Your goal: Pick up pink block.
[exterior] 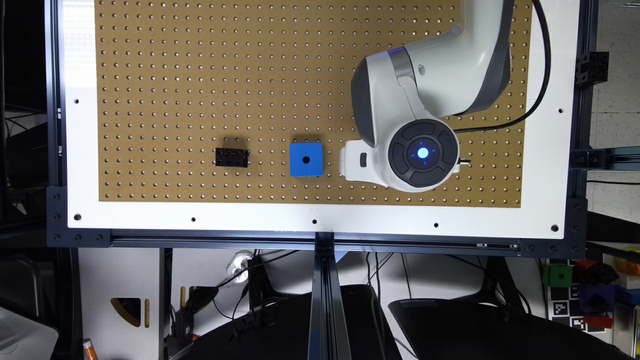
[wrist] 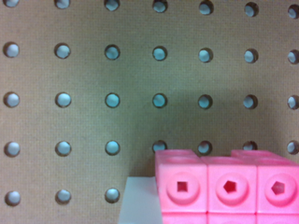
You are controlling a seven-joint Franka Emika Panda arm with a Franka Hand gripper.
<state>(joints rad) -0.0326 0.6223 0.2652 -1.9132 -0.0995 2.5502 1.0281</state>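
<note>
The pink block (wrist: 226, 186) is very close in the wrist view, a bright pink brick resting on the brown pegboard (wrist: 93, 74). One side faces the camera, with three round sockets in a row. A pale grey patch (wrist: 140, 200) touches its side; I cannot tell what it is. In the exterior view the white gripper (exterior: 356, 161) sits low over the board, just to the exterior view's right of the blue cube (exterior: 306, 159). The arm's wrist (exterior: 423, 153) covers the spot below it, so the pink block is hidden there.
A black studded brick (exterior: 232, 157) lies on the pegboard (exterior: 200, 75) to the exterior view's left of the blue cube. A white frame (exterior: 80, 150) borders the board. The arm's black cable (exterior: 537, 95) curves along the exterior view's right side.
</note>
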